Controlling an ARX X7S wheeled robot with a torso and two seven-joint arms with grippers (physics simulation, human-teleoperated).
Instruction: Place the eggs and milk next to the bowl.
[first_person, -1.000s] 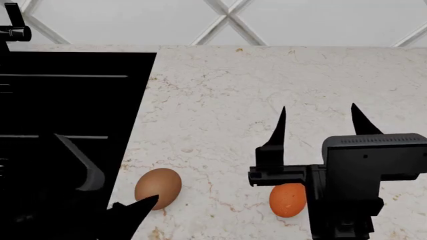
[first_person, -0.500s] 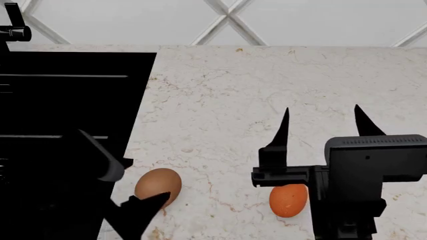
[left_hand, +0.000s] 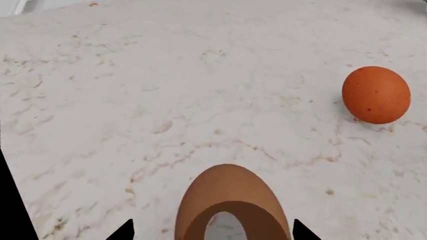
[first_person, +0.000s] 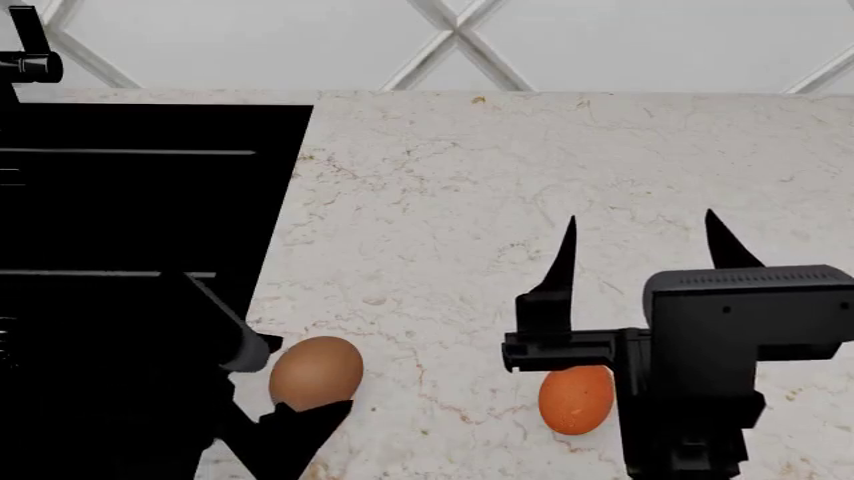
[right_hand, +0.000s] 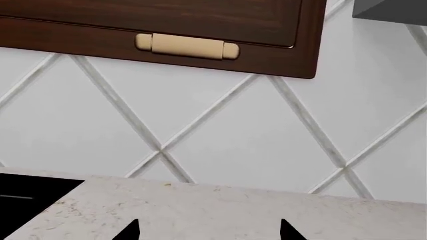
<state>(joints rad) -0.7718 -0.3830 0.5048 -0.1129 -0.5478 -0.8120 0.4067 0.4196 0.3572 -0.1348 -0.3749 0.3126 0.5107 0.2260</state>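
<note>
The marble desk (first_person: 467, 200) filled the head view, a black cooktop (first_person: 134, 200) at its left. Neither bowl nor milk showed in any view. The right tool (first_person: 638, 245) hovered released above the desk, its 2 fingers pointing at the tiled wall (right_hand: 233, 135), with the orange egg (first_person: 577, 398) just under the arm. The left tool (first_person: 274, 395) sat low and released, its 2 fingers flanking the brown egg (first_person: 318, 372), apparently without contact. The step in hand seemed to be grasping this egg; next it likely called for a gentle clench, since the egg could roll.
</note>
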